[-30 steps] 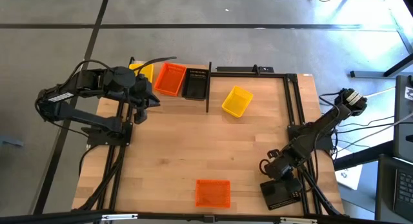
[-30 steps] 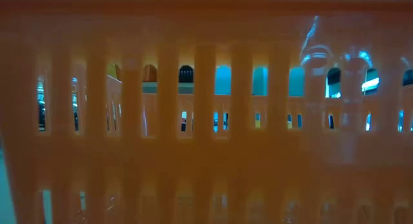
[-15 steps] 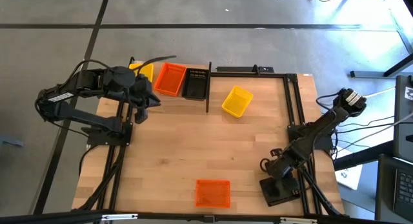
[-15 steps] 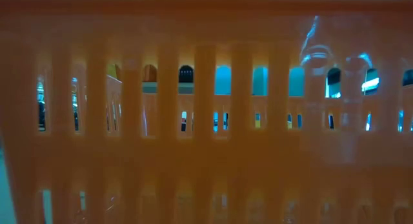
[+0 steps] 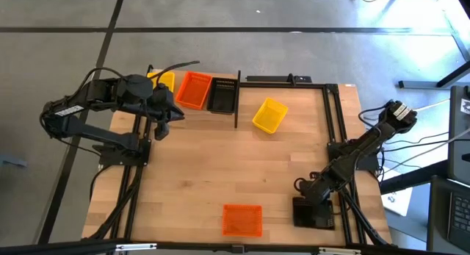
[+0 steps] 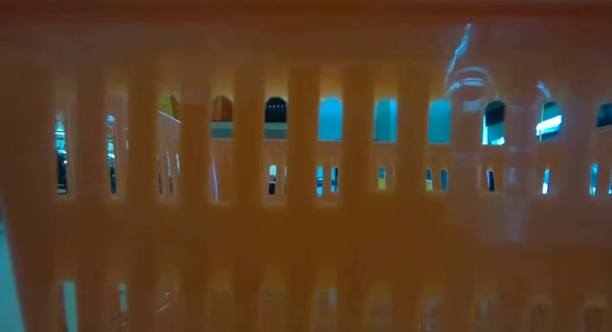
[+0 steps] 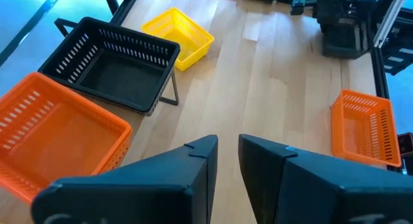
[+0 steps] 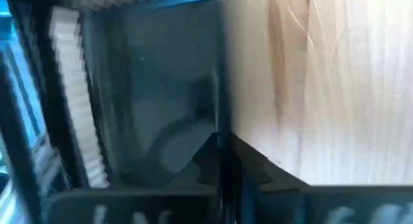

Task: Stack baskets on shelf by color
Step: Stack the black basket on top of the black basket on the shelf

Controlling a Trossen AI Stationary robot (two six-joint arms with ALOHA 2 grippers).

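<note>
While the black-bar shelf is the landmark, each view gives this:

High view, shelf: the low black metal-bar shelf stands at the table's far edge and holds a yellow mesh basket, an orange mesh basket and a black mesh basket side by side.
High view, loose baskets: a second yellow mesh basket lies tilted just right of the shelf; a second orange mesh basket sits well away from it at the near edge.
High view, right gripper: it is down on a black mesh basket near the table's near right corner, far from the shelf.
High view, left gripper: it waits just in front of the shelf.
Low view: the wall of the near orange basket fills the picture.
Left wrist view: fingers stand slightly apart, holding nothing.
Right wrist view: fingers look closed over the black basket's rim, though it is blurred.
Step, by my judgement: picking up the black basket; next it must travel to the shelf's black stack.
Room: the wood table between is bare; the loose yellow basket and the shelf's end post lie close to that path.
</note>
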